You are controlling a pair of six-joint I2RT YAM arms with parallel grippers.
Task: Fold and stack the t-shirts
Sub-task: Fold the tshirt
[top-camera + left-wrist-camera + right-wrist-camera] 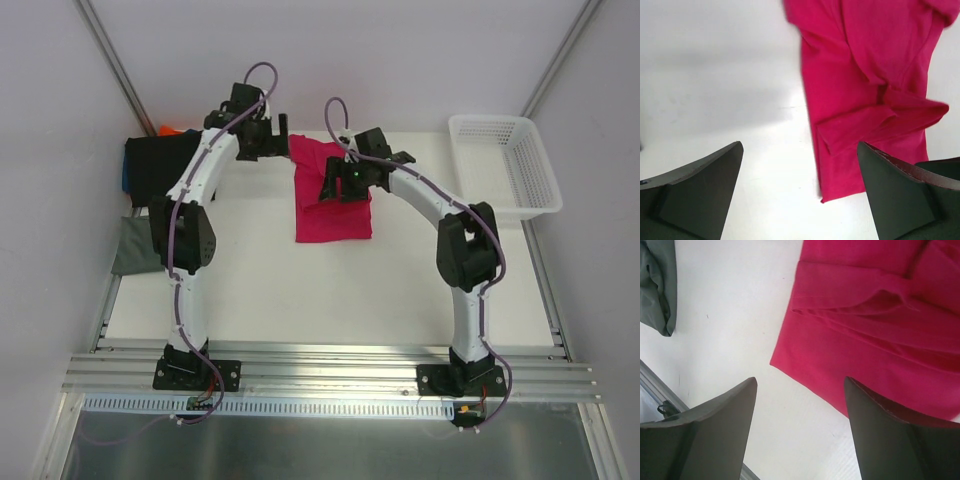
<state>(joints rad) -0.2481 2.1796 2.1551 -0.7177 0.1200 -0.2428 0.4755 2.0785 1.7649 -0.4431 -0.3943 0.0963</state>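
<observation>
The crimson-pink t-shirt (333,205) lies flat on the table, left of the white mesh basket (490,119) and apart from it. Its sides are turned in to a long strip with a sleeve folded across. I judge it is narrowed this way so one end-over-end fold makes it stackable. Farther from the basket, past this shirt, lie a black folded shirt (155,165) and a grey-green shirt (135,245). My left claw (800,146) hangs released, jaws wide, over the strip's edge away from the basket. My right claw (800,380), also released and empty, hovers above the strip. Both arms arch inward.
</observation>
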